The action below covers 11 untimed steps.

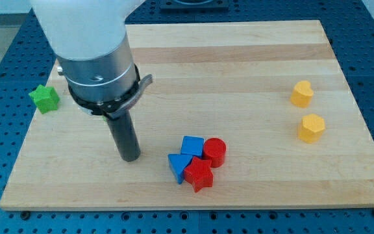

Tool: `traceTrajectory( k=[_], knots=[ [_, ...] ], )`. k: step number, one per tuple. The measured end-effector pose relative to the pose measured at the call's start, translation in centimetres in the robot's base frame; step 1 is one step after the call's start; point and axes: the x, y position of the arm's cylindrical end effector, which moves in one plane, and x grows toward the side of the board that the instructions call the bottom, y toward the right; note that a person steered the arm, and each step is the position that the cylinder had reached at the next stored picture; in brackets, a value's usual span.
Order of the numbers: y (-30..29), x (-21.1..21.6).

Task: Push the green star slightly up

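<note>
A pale wooden board [239, 71] sits on a blue dotted bench. Near the view's bottom, my tip [130, 158] stands upright, touching no block; it has no jaws. The green star [45, 99] sits far up at the board's left edge.

Lab: blue perforated bench [5, 39] under wooden board [239, 58].

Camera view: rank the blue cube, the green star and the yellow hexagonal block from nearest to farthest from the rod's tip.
Measured from my tip:
1. Blue cube, just to the view's right, in the red-and-blue cluster.
2. Green star, up-left, at the wooden board's left edge.
3. Yellow hexagonal block, far right.
</note>
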Motion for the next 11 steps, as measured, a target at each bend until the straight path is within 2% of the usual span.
traceTrajectory(
  k=[2, 4, 5, 8, 10, 11],
  knots=[
    [-6.9, -0.6],
    [-16.3, -2.4],
    [-18.5, -3.1],
    [-18.5, -3.6],
    [-18.5, -7.9],
    [-18.5, -8.3]
  ],
)
